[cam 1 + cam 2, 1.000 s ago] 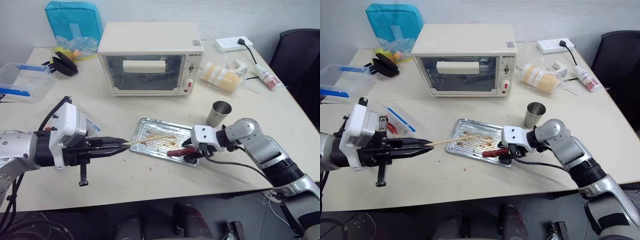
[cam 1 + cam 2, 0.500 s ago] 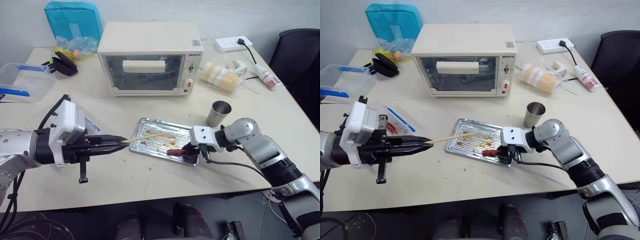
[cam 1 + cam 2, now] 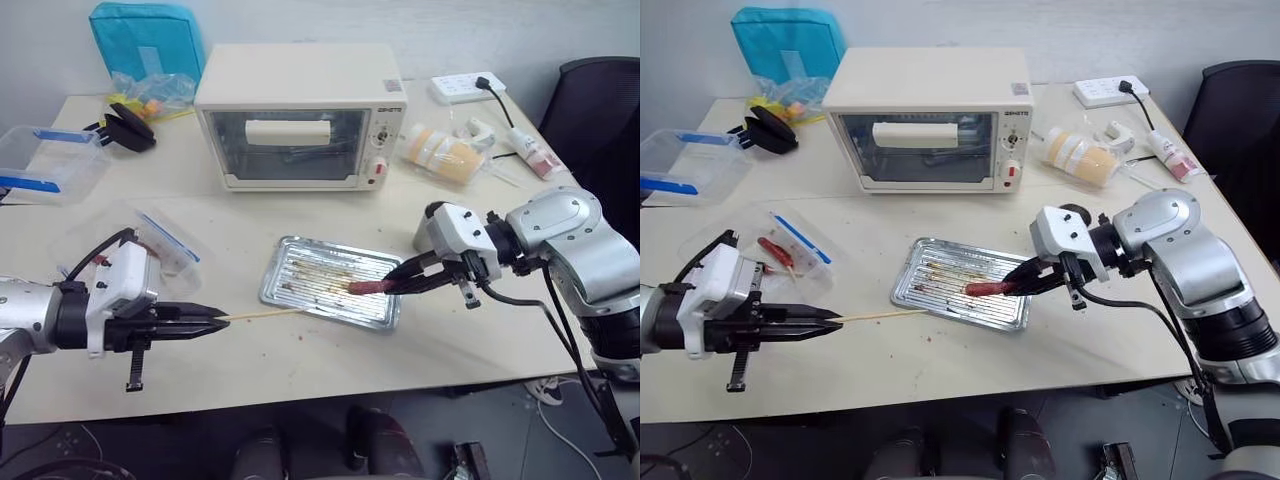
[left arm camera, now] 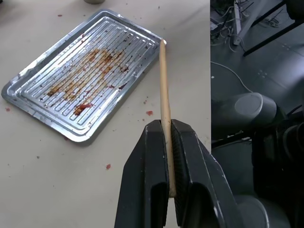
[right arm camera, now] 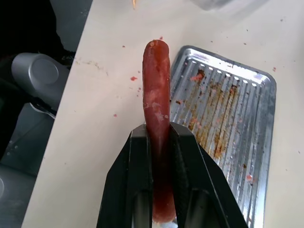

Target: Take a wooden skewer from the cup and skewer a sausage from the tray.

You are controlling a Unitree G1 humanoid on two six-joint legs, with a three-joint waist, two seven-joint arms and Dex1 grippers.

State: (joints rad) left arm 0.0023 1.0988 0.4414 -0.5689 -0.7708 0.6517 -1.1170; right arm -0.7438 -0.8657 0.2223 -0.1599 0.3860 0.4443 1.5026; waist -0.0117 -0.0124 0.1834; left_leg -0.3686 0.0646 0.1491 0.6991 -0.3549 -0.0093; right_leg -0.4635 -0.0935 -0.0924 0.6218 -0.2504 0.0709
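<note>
Sausage: the sausage [image 3: 366, 287] is slim, shiny and red-brown, a little bent. It is up in the air above the near right part of the tray, not touching it. Its long side runs left to right, free end to the left.
Right gripper: the right gripper [image 3: 398, 283] has its black fingers pinched tight on the sausage's right end.
Skewer: the wooden skewer [image 3: 262, 315] is a thin, straight, pale stick. It runs left to right, with its tip just near the tray's near left edge.
Left gripper: the left gripper [image 3: 222, 321] is closed on the skewer's left end.
Tray: the tray [image 3: 283, 262] is flat silver metal with ridges and brown greasy smears.
Cup: I cannot see the steel cup well; the right arm hides it.
Table: the table [image 3: 260, 220] is smooth and pale beige.
Far side: a cream toaster oven [image 3: 299, 116] with a glass door, a clear plastic box [image 3: 45, 160], a white power strip [image 3: 462, 88].
Room: dark grey floor, a black chair [image 3: 593, 100] far right.
</note>
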